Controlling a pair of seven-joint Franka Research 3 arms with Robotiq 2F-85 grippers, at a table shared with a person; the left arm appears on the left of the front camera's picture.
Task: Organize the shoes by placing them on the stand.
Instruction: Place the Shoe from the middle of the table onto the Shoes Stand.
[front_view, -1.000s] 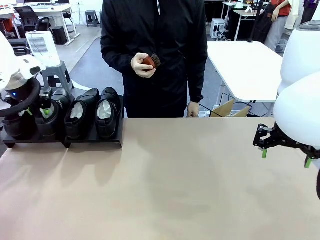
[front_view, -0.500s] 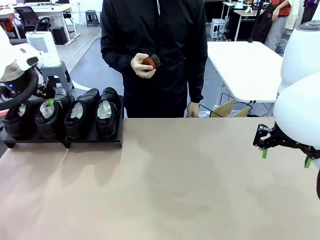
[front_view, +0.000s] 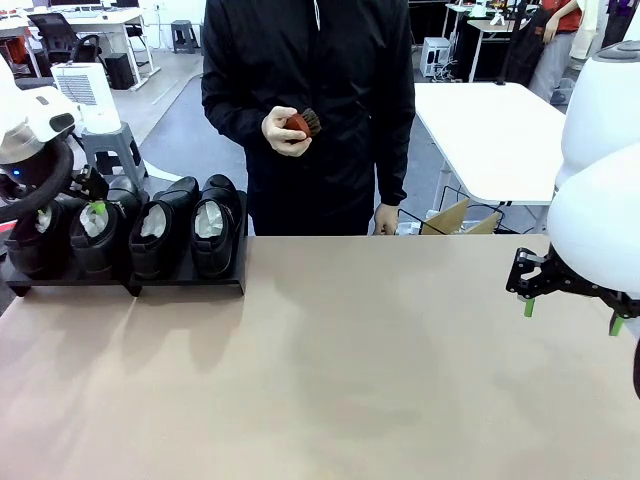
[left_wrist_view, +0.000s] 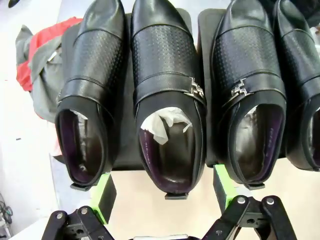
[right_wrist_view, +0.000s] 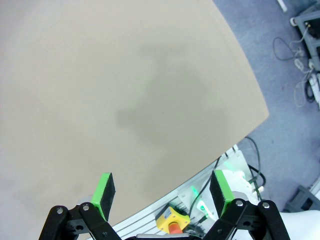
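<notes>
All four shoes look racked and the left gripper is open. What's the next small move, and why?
Probably lift the left gripper straight up and away. It is open, empty, its pads either side of a shoe's heel, and all four shoes already sit on the stand.

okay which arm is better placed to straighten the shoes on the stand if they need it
Left, probably. The left gripper hangs open right above the shoes on the stand; the right gripper is far across the table.

bg: grey floor (front_view: 180, 120) | white tables (front_view: 490, 130) (far R) | stool (front_view: 183, 35)
</notes>
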